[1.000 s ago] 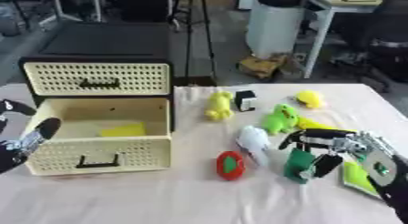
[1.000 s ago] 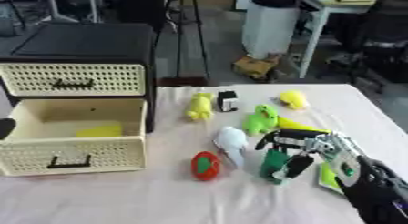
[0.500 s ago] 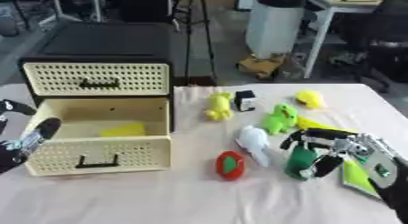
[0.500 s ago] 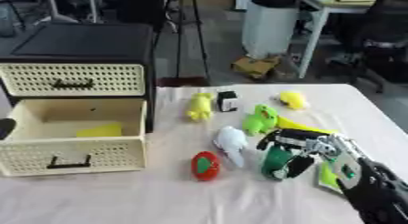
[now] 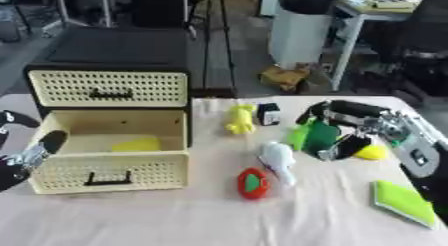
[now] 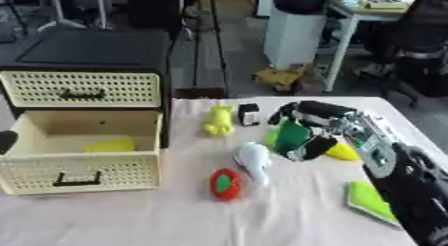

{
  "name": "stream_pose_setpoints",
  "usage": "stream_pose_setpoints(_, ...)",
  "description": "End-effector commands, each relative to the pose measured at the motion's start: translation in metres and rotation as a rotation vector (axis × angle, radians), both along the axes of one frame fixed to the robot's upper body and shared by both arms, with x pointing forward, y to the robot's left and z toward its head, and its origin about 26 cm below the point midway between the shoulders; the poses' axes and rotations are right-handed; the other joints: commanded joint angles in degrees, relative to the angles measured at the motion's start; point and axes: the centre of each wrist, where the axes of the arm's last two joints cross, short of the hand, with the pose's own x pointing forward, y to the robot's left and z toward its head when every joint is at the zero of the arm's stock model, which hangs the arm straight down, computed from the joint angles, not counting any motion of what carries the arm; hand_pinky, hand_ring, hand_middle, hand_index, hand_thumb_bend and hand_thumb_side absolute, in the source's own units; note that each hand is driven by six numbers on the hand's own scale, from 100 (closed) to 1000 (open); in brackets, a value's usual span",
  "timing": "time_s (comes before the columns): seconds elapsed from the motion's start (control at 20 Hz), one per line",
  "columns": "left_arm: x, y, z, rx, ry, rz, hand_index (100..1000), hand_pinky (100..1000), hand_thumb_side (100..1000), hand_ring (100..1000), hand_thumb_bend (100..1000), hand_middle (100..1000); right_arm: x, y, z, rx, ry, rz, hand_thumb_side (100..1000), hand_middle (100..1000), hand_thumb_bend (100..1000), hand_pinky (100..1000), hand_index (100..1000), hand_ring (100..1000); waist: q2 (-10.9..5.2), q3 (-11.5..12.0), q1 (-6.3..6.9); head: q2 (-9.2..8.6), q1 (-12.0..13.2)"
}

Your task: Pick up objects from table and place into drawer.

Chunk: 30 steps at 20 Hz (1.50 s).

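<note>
Green object [image 5: 320, 136] within right hand [image 5: 348, 125] fingers

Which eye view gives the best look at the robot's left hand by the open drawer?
The left eye view: the left hand shows at the picture's left edge, beside the open drawer, with its fingers visible. The right eye view catches only a dark sliver of it at the left edge.

A dark green object [image 6: 294, 135] is held off the tabletop [image 6: 289, 215] in the curled fingers of the right hand [image 6: 325, 121]. A white object [image 6: 254, 161] and a red-and-green one [image 6: 226, 183] are seen mid-table. The cream perforated drawer [image 6: 77, 155] stands open at the left edge.
</note>
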Motion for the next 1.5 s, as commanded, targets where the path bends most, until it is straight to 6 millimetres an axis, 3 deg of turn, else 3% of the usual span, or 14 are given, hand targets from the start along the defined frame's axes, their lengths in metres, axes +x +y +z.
stream_pose_setpoints(0.05,-0.002,0.003,0.008,0.011,-0.030,0.005,717,100,1000,100,603,100,0.003,0.015,0.034,-0.002,-0.078,0.064,100,769,128,341,869,424,-0.98,0.28,0.31,0.52,-0.33)
stream_pose_setpoints(0.25,-0.001,-0.001,0.009,-0.006,-0.034,-0.011,716,100,1000,100,608,100,0.015,0.049,0.046,0.037,-0.103,0.142,100,769,119,341,866,421,-1.51,1.78,0.81,0.56,-0.81)
stream_pose_setpoints(0.5,0.001,-0.010,0.017,-0.034,-0.066,-0.049,715,100,1000,100,615,100,0.030,0.082,0.052,0.073,-0.113,0.196,100,769,106,341,863,420,-1.21,5.26,1.51,-0.21,-1.85)
stream_pose_setpoints(0.95,0.003,-0.025,0.035,-0.062,-0.130,-0.112,715,100,1000,100,623,100,0.049,0.119,0.052,0.186,-0.134,0.213,100,768,100,338,848,418,0.83,11.42,2.08,-2.76,-4.42)
stream_pose_setpoints(1.25,0.003,-0.037,0.048,-0.079,-0.172,-0.162,715,100,1000,100,626,100,0.055,0.129,0.049,0.232,-0.155,0.199,100,777,100,354,845,429,2.58,15.71,2.19,-4.98,-6.82)
stream_pose_setpoints(1.35,0.003,-0.038,0.049,-0.079,-0.176,-0.166,715,100,1000,100,626,100,0.056,0.132,0.046,0.239,-0.158,0.201,100,790,105,377,846,452,2.90,16.26,2.08,-5.18,-7.04)
stream_pose_setpoints(1.4,0.003,-0.038,0.050,-0.079,-0.177,-0.166,715,100,1000,100,625,100,0.056,0.135,0.045,0.244,-0.160,0.205,169,812,214,469,852,531,3.00,16.36,2.03,-5.16,-7.07)
stream_pose_setpoints(1.45,0.003,-0.038,0.050,-0.079,-0.177,-0.167,715,100,1000,100,625,100,0.056,0.137,0.044,0.248,-0.164,0.213,192,821,242,514,854,586,3.08,16.38,1.98,-5.15,-7.08)
stream_pose_setpoints(1.5,0.003,-0.038,0.050,-0.078,-0.178,-0.169,715,100,1000,100,626,100,0.056,0.140,0.043,0.251,-0.168,0.220,251,835,301,587,858,695,3.14,16.37,1.92,-5.15,-7.12)
